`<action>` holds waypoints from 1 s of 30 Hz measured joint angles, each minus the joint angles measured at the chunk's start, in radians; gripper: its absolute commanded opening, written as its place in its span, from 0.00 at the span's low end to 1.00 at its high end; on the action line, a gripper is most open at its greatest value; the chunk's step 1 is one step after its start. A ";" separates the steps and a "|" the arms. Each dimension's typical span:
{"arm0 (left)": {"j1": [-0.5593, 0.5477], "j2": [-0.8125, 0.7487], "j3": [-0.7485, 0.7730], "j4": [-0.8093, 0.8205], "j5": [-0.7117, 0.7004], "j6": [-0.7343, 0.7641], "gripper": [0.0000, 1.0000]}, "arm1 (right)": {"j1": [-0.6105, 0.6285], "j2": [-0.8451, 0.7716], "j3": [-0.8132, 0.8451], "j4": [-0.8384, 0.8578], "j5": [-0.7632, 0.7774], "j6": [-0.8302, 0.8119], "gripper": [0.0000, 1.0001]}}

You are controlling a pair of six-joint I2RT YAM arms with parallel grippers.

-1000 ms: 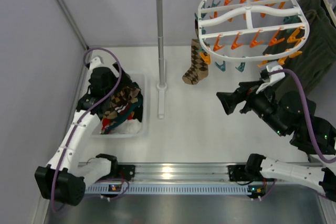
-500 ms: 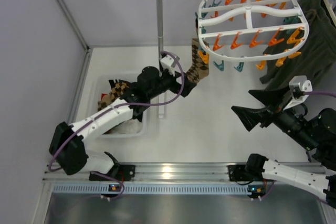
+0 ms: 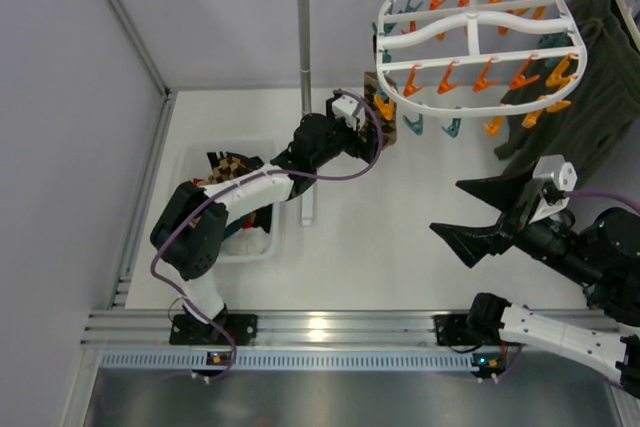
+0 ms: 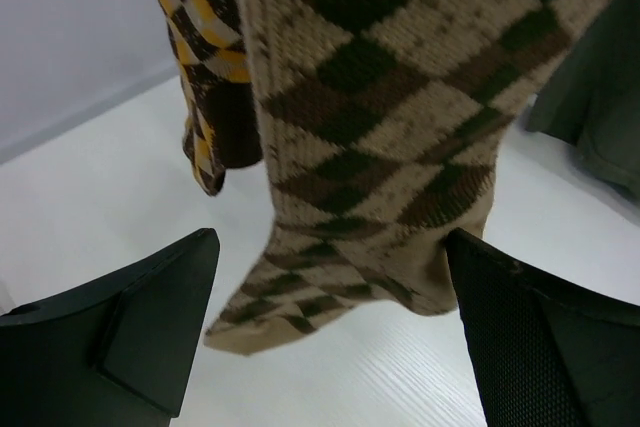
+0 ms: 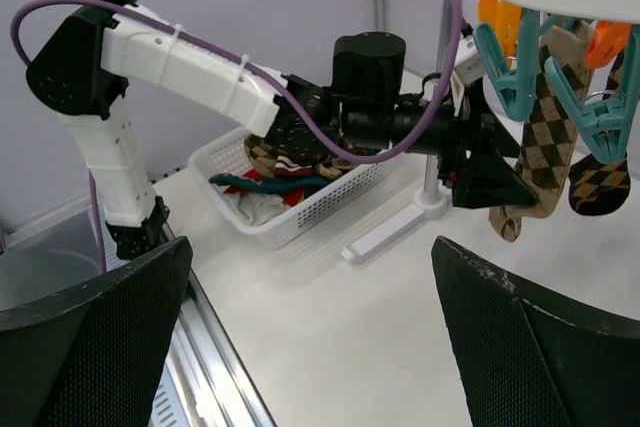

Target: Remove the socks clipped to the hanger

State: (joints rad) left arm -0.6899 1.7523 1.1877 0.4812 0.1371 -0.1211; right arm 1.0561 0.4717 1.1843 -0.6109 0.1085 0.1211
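The white oval hanger point(image 3: 480, 39) with orange and teal clips hangs from the rack bar. A tan argyle sock point(image 4: 380, 127) hangs from a teal clip. A second brown and yellow checkered sock point(image 4: 205, 77) hangs beside it. Both also show in the right wrist view, the tan sock point(image 5: 545, 137) and the second sock point(image 5: 600, 185). My left gripper point(image 3: 372, 135) is open, its jaws either side of the tan sock's foot point(image 4: 330, 242), and the right pad touches the heel. My right gripper point(image 3: 480, 212) is open and empty point(image 5: 310, 244), in front of the hanger.
A white basket point(image 3: 275, 242) at the left holds socks in brown argyle, red, teal and black. The grey rack pole point(image 3: 304, 57) and its foot point(image 3: 308, 187) stand between basket and hanger. A dark green garment point(image 3: 600, 77) hangs at the far right.
My left arm has swung from the basket across to the hanging tan sock. My right gripper has drawn back a little, away from the hanger.
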 measured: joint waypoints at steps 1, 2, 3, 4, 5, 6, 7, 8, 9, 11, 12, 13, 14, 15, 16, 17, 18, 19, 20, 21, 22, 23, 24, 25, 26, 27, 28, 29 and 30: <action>0.008 0.017 0.013 0.014 0.005 0.009 0.98 | 0.000 0.002 0.000 0.001 -0.007 -0.006 0.99; 0.016 0.031 0.024 0.028 0.012 0.018 0.98 | 0.000 0.003 0.000 0.002 -0.011 -0.009 0.99; 0.023 0.042 0.029 0.046 0.022 0.025 0.98 | 0.000 0.004 0.000 0.002 -0.017 -0.014 1.00; 0.029 0.051 0.032 0.059 0.034 0.034 0.98 | 0.000 0.005 0.000 0.004 -0.021 -0.018 0.99; 0.034 0.058 0.033 0.070 0.045 0.042 0.98 | 0.000 0.006 0.000 0.005 -0.025 -0.023 0.99; 0.042 0.067 0.035 0.087 0.065 0.048 0.98 | 0.000 0.006 0.000 0.007 -0.028 -0.027 1.00; 0.047 0.074 0.038 0.103 0.084 0.053 0.98 | 0.000 0.008 0.000 0.009 -0.030 -0.032 0.99; 0.050 0.081 0.042 0.109 0.103 0.058 0.98 | 0.000 0.009 -0.002 0.014 -0.032 -0.037 0.99; 0.052 0.090 0.052 0.113 0.121 0.062 0.97 | 0.000 0.009 -0.005 0.020 -0.032 -0.041 0.99; 0.053 0.112 0.082 0.125 0.154 0.062 0.86 | 0.000 0.011 -0.013 0.028 -0.034 -0.050 0.99; 0.053 0.123 0.098 0.127 0.171 0.060 0.78 | 0.000 0.013 -0.017 0.030 -0.035 -0.052 0.99; 0.053 0.132 0.113 0.131 0.184 0.057 0.70 | 0.000 0.015 -0.024 0.038 -0.035 -0.056 1.00; 0.053 0.141 0.130 0.139 0.196 0.054 0.52 | 0.000 0.017 -0.029 0.043 -0.036 -0.060 0.99; 0.053 0.151 0.145 0.145 0.207 0.047 0.41 | 0.000 0.020 -0.034 0.045 -0.037 -0.061 0.99; 0.053 0.160 0.160 0.150 0.216 0.045 0.32 | 0.000 0.025 -0.038 0.050 -0.036 -0.063 0.99; 0.053 0.169 0.172 0.155 0.221 0.041 0.13 | 0.000 0.029 -0.040 0.050 -0.037 -0.066 0.99; 0.052 0.172 0.179 0.159 0.223 0.035 0.09 | 0.000 0.033 -0.041 0.051 -0.037 -0.069 1.00; 0.052 0.174 0.179 0.161 0.225 0.037 0.02 | 0.000 0.036 -0.042 0.051 -0.036 -0.070 1.00; 0.051 0.174 0.179 0.161 0.219 0.031 0.00 | 0.000 0.037 -0.045 0.054 -0.035 -0.071 0.99; 0.051 0.174 0.179 0.161 0.205 0.021 0.00 | 0.000 0.038 -0.046 0.054 -0.035 -0.074 0.99; 0.051 0.174 0.176 0.163 0.187 0.012 0.00 | 0.000 0.039 -0.046 0.057 -0.032 -0.075 0.99; 0.050 0.173 0.171 0.169 0.169 0.002 0.00 | 0.000 0.039 -0.046 0.061 -0.028 -0.076 1.00; 0.048 0.165 0.154 0.172 0.140 -0.013 0.00 | 0.000 0.039 -0.046 0.067 -0.022 -0.076 0.99; 0.045 0.147 0.124 0.173 0.102 -0.031 0.00 | 0.000 0.039 -0.046 0.072 -0.016 -0.076 0.99; 0.041 0.124 0.089 0.172 0.069 -0.046 0.00 | 0.000 0.038 -0.046 0.076 -0.007 -0.074 0.99; 0.037 0.093 0.046 0.172 0.026 -0.061 0.00 | 0.000 0.036 -0.046 0.079 0.004 -0.071 1.00; 0.030 0.056 0.004 0.168 -0.018 -0.072 0.00 | 0.000 0.033 -0.045 0.083 0.015 -0.066 0.99; 0.021 0.018 -0.032 0.168 -0.061 -0.080 0.00 | 0.000 0.029 -0.045 0.087 0.029 -0.058 0.99; 0.007 -0.024 -0.068 0.166 -0.105 -0.085 0.00 | 0.000 0.025 -0.042 0.090 0.042 -0.051 0.99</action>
State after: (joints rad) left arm -0.6830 1.7287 1.1198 0.6472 0.0319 -0.2058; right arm 1.0561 0.4965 1.1419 -0.5205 0.1501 0.0700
